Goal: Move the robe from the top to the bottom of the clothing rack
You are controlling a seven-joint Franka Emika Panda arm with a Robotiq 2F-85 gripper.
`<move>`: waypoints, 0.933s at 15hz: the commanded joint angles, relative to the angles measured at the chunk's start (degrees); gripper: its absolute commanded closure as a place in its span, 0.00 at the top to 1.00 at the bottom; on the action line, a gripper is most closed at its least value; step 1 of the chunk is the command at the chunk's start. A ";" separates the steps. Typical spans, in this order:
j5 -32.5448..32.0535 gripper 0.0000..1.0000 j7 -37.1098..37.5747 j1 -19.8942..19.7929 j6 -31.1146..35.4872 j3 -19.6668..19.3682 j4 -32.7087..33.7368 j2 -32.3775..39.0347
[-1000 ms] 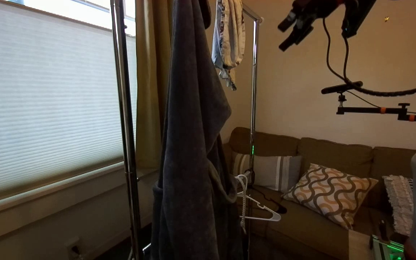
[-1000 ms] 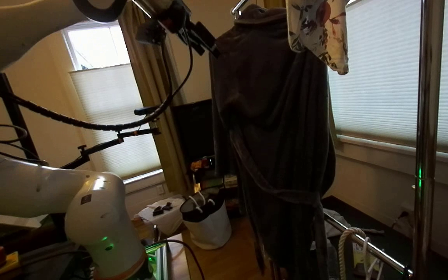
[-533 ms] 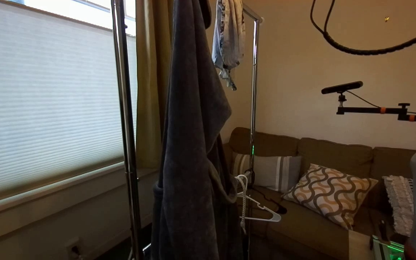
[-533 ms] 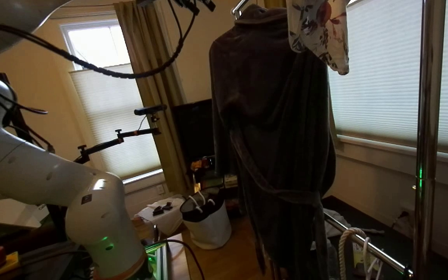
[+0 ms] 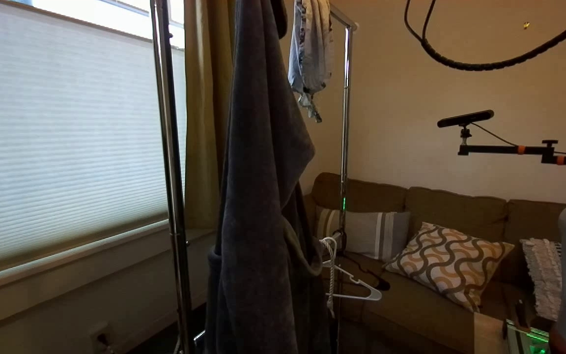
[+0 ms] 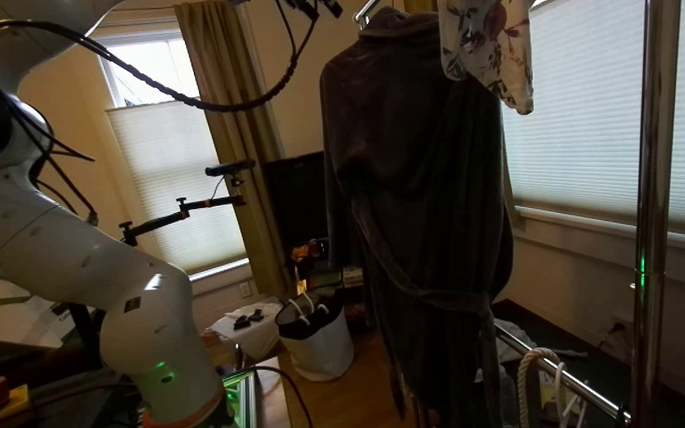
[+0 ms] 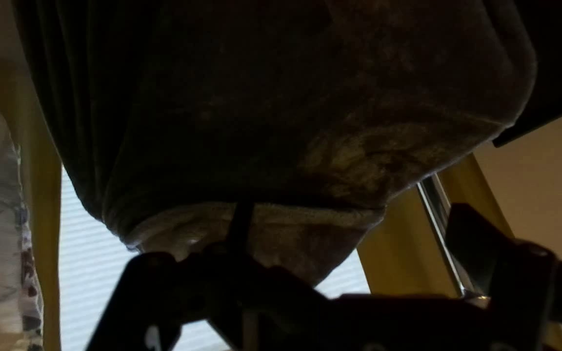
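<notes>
The robe (image 5: 263,196) hangs long and dark from the top of the clothing rack (image 5: 346,123). In an exterior view its back and belt show, and the robe (image 6: 420,178) has its collar near the rack's top metal piece. The rack's lower bar (image 6: 574,377) runs below. My gripper (image 7: 354,224) is open in the wrist view, its dark fingers wide apart with nothing gripped. The robe's collar (image 7: 281,214) shows behind the left finger, and a metal post behind the right one. In an exterior view only the gripper's lower part (image 6: 326,8) shows at the top edge, left of the collar.
Light patterned clothes (image 5: 312,54) hang beside the robe. A white hanger (image 5: 356,290) and a rope (image 6: 533,362) are on the lower bar. A black stand arm (image 6: 200,205) with a camera reaches in near the robot. A white basket (image 6: 319,351) stands on the floor.
A second ago my gripper was lower, near the robe's shoulder. It has risen mostly out of both exterior views, then shifted slightly toward the rack. The robe has stayed in place.
</notes>
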 commanded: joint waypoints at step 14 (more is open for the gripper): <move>-24.87 1.00 37.45 -7.21 -18.16 21.21 28.87 21.29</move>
